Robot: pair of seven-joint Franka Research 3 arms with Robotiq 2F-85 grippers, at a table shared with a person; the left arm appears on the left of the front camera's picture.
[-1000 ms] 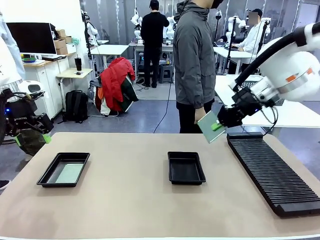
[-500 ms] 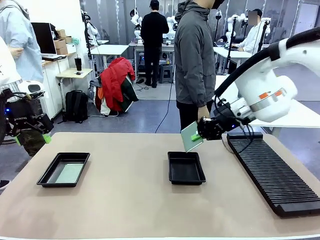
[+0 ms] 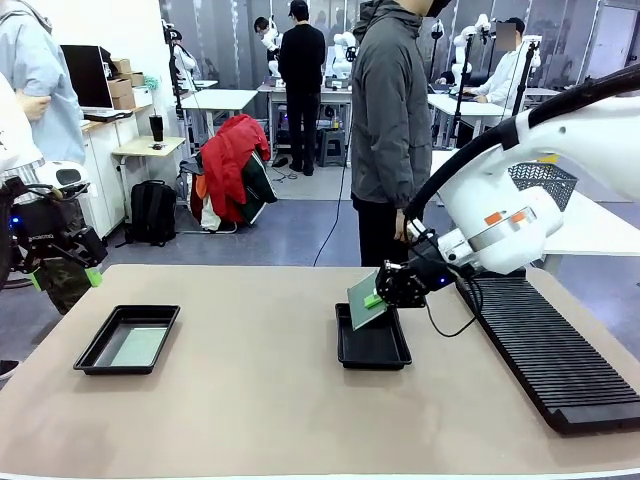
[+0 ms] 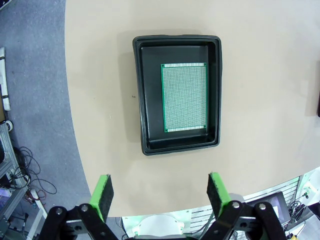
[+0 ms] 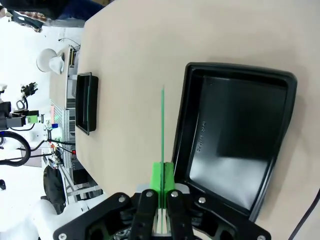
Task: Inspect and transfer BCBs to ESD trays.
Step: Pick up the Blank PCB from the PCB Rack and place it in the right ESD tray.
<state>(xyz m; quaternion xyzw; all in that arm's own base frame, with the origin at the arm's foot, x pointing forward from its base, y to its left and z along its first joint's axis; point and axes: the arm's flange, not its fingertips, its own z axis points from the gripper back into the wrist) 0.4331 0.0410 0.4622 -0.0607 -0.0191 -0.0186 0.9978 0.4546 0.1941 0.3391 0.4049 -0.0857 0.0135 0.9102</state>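
Right gripper point(image 3: 376, 297) fingers clamped on tilted BCB point(image 3: 358, 306), just above left rim of centre ESD tray point(image 3: 375, 363). Left gripper point(image 4: 160, 194) fingers apart, above left tray point(image 4: 142, 100); second BCB point(image 4: 184, 97) flat inside

Two black trays: the left tray point(image 3: 93, 352) and the middle tray point(image 3: 374, 347). Two green boards: a lying board point(image 3: 138, 346) and a held board point(image 3: 362, 300). One ribbed rack point(image 3: 545, 345). Two pincers: left pincer point(image 4: 159, 191), right pincer point(image 3: 374, 299). One desk point(image 3: 250, 410).
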